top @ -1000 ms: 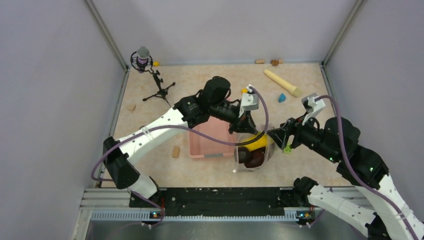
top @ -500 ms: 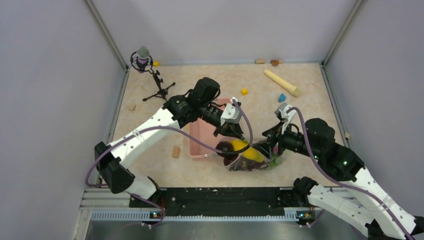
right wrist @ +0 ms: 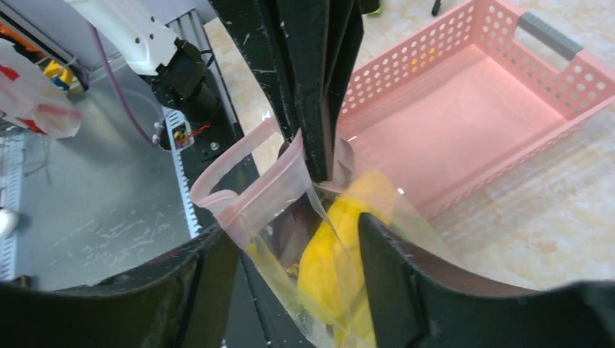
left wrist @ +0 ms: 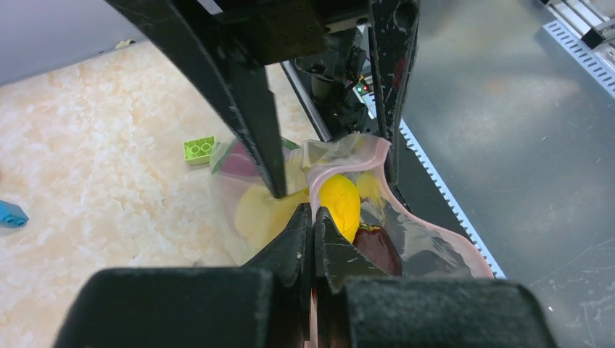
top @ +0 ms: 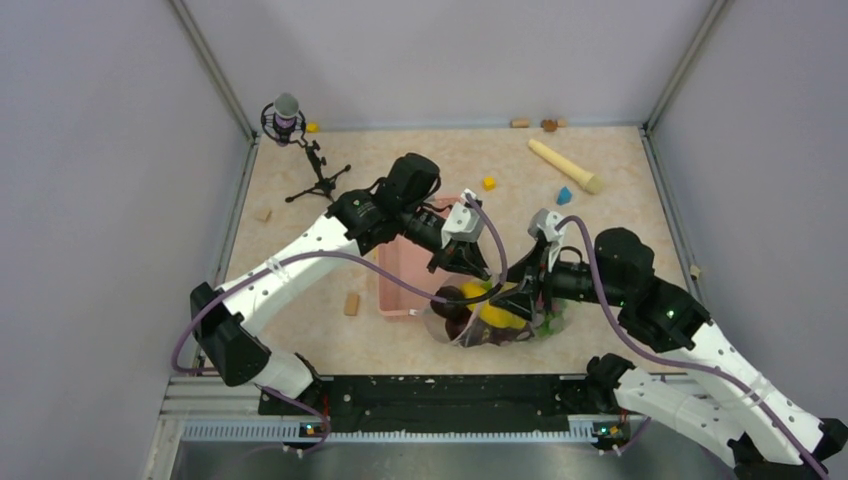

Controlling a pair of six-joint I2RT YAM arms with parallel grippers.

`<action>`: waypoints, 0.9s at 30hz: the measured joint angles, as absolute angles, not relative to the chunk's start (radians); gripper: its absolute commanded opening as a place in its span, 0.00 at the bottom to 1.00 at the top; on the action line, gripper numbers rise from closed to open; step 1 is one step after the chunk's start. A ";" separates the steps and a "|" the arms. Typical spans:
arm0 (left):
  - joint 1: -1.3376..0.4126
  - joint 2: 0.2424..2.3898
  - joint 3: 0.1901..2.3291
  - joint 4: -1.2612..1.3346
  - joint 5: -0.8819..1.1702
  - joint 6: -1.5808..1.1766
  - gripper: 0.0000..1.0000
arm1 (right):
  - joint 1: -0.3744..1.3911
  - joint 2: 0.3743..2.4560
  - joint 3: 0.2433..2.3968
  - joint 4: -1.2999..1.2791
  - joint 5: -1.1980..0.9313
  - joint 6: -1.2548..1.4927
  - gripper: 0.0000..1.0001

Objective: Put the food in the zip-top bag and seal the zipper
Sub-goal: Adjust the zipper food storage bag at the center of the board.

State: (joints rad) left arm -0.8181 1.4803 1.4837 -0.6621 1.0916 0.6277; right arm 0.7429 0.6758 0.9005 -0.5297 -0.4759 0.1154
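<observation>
Seen from above, the left hand point(top: 486, 284) and right hand point(top: 531, 292) cover the mouth of the zip-top bag point(top: 466, 336). The left wrist view's border cuts off a blue block point(left wrist: 10, 214). Specks point(top: 548, 124) at the far edge of the counter point(top: 420, 150) are too small to name.

grey walls point(top: 100, 150), beige marbled tabletop point(top: 420, 160)

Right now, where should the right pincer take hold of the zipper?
Probably the zipper at its free loop beside the shut left pincer, approached from the right arm's side: the strip stands upright there, ahead of the open right pincer.
</observation>
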 measured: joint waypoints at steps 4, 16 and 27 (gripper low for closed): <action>-0.818 1.482 1.478 -0.600 1.095 0.553 0.00 | 0.743 0.683 0.894 -0.509 -0.501 0.112 0.09; -0.810 1.365 1.211 -0.168 0.824 0.205 0.97 | 0.746 0.621 0.841 -0.506 -0.281 0.171 0.00; -0.772 0.891 0.669 0.212 0.290 0.019 0.98 | 0.745 0.412 0.824 -0.554 0.100 0.232 0.00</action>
